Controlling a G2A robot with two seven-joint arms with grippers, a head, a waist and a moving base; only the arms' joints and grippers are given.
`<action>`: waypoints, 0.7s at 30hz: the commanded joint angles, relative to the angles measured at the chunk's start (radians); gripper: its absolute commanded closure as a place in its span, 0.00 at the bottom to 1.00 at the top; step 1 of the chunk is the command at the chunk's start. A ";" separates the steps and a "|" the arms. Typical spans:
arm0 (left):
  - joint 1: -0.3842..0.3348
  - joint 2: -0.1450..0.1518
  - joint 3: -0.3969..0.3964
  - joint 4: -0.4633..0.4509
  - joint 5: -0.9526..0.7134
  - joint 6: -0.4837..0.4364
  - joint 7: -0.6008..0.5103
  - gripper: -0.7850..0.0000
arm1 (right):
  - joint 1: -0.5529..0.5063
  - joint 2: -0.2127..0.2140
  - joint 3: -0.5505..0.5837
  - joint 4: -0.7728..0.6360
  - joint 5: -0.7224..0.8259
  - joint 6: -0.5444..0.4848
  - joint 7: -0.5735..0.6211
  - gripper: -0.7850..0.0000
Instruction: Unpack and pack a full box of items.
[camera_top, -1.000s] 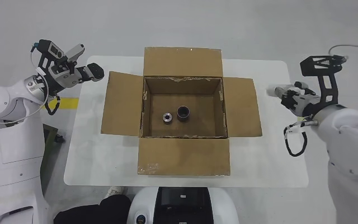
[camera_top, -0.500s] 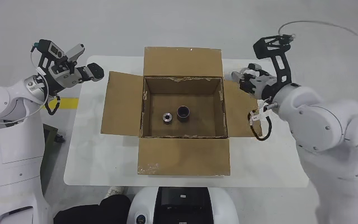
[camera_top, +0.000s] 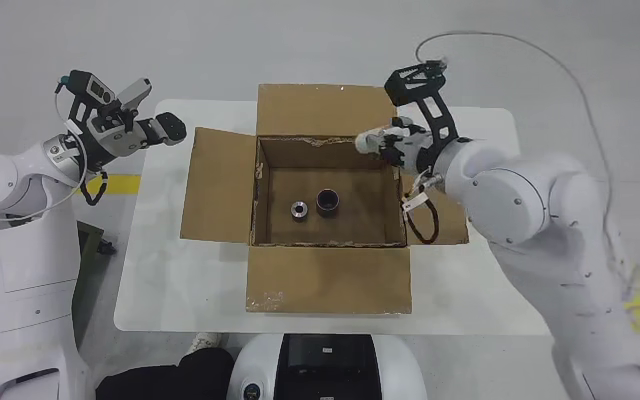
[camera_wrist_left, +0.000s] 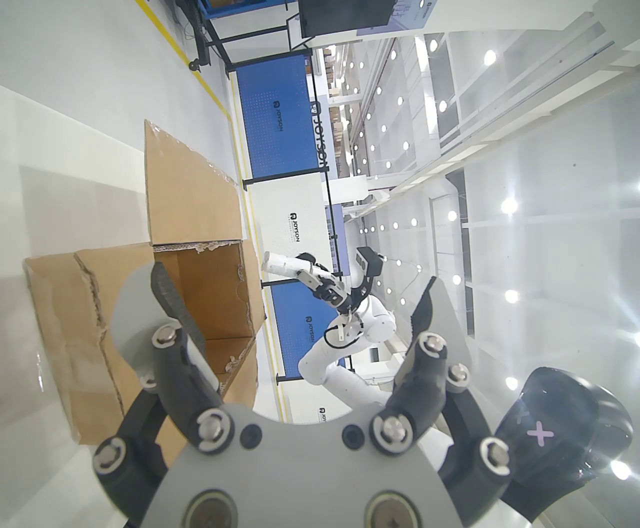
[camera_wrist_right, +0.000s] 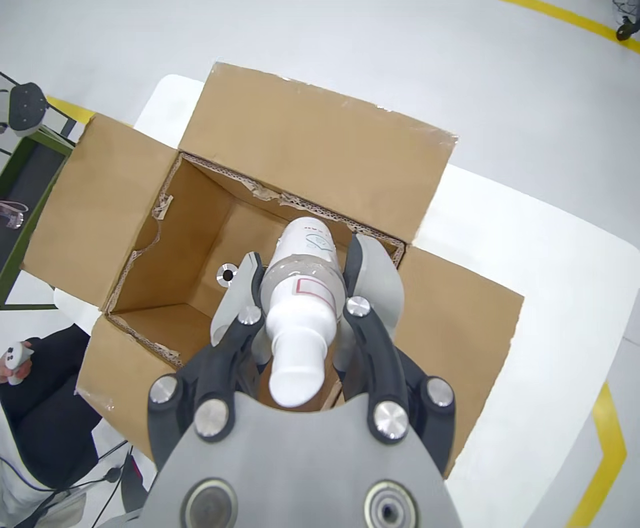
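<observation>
Right tool (camera_wrist_right: 302, 262) swinging in from worktop (camera_top: 480, 300) edge, now hanging over open brown cardboard box (camera_top: 328, 280), clenching white plastic bottle (camera_wrist_right: 301, 300). Left tool (camera_top: 172, 127) released, idling. Lowering deep before releasing seeming wise.

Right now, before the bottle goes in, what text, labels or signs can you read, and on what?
White bottle in the right gripper: red outlined box and faint bluish print, too small to read.
Blue panels behind, left wrist view: white brand lettering, not read out.
Cardboard box: no print visible.
</observation>
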 joint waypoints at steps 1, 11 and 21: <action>0.000 0.000 0.000 0.000 0.000 0.000 0.000 0.00 | 0.009 -0.005 -0.025 0.011 0.006 -0.006 0.009 1.00; 0.000 0.000 0.000 0.000 0.000 0.000 0.000 0.00 | 0.044 -0.031 -0.148 0.090 -0.015 0.008 0.051 1.00; 0.000 0.000 0.000 0.000 0.000 0.000 0.000 0.00 | 0.026 -0.041 -0.188 0.166 -0.042 0.004 0.112 1.00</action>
